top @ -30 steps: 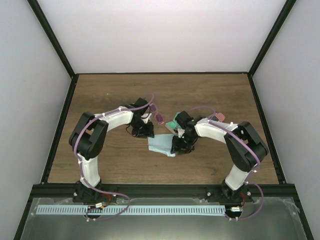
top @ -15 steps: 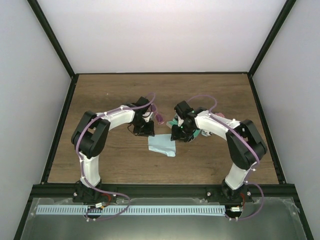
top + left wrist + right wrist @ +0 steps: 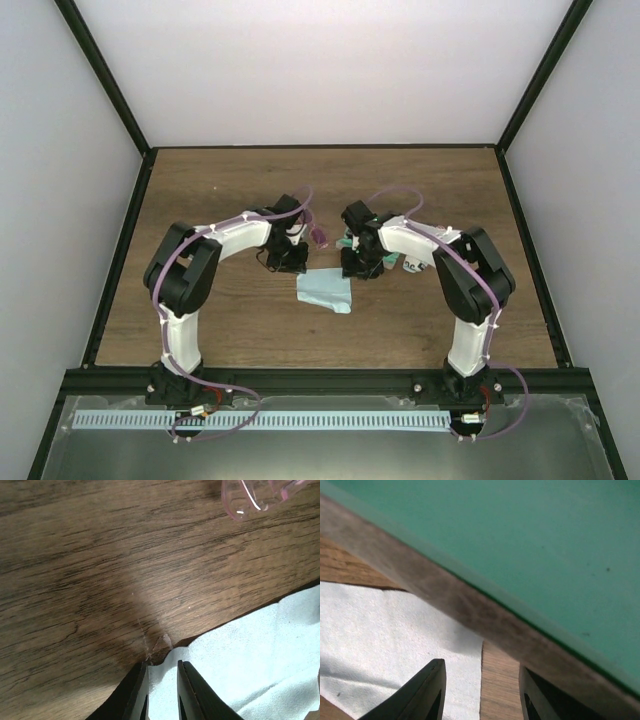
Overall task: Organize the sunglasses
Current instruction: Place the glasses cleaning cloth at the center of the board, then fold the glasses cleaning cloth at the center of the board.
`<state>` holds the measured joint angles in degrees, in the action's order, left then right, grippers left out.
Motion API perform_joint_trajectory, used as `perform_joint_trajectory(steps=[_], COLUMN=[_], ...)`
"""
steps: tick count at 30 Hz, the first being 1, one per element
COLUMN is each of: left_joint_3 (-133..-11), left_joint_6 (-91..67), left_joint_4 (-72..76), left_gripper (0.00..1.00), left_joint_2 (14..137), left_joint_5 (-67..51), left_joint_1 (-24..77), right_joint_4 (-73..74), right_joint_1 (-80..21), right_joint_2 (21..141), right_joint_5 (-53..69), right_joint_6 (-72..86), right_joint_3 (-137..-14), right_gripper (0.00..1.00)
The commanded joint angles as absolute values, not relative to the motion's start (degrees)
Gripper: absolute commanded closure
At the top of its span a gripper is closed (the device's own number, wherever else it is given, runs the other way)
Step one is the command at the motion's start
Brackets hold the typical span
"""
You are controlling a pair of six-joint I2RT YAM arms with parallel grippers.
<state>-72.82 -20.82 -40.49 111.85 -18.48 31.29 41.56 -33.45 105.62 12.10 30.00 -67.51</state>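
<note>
Our left arm (image 3: 235, 232) rises from its base, folds at the elbow and runs its forearm rightward toward the middle of the wooden table (image 3: 450, 190). The wrist is tipped down, so the left gripper (image 3: 162, 669) points at the wood. Its fingers (image 3: 192, 692) stand close together with only a narrow gap between them. A corner of the light blue cloth (image 3: 260, 665) shows in that gap, and we cannot tell whether they pinch it or merely straddle it.

The right arm (image 3: 415, 240) mirrors this pose, its forearm running leftward. The right gripper (image 3: 480, 666) hangs low over the cloth's edge with its jaws apart and nothing between them (only cloth and bare wood lie underneath). Close ahead of it a green object (image 3: 530, 535) fills much of the wrist view, too blurred for us to name.

The pink-tinted sunglasses (image 3: 318, 237) lie on the table just beside the left wrist, on its right, between the ends of the two arms. In the left wrist view one pink lens sits in the top right corner, ahead of the fingertips. It is apart from the cloth, and neither gripper touches it.
</note>
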Motion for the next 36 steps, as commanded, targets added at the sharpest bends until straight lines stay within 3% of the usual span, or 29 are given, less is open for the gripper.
perform_joint_trajectory(steps=[1, 7, 20, 36], left_joint_3=[-72.3, -71.8, -71.5, -71.3], left_joint_6=[-20.7, -21.0, -21.4, -21.4], left_joint_4=[-41.6, -41.6, -41.5, -41.1], left_gripper=[0.84, 0.95, 0.96, 0.96], left_joint_2=[114.0, 113.8, 113.6, 113.7], left_joint_5=[-16.6, -15.6, -15.6, -16.0], left_joint_1=[32.1, 32.1, 32.3, 32.3], right_joint_4=[41.0, 41.3, 42.1, 42.0], right_joint_1=[-33.1, -33.1, -33.2, -34.9], right_joint_2=[106.8, 107.4, 110.6, 113.3], right_joint_5=[10.3, 9.7, 7.4, 9.5], right_joint_6=[28.9, 29.1, 27.9, 27.6], right_joint_3=[-71.3, -73.2, -75.1, -76.4], right_gripper=[0.59, 0.59, 0.6, 0.72])
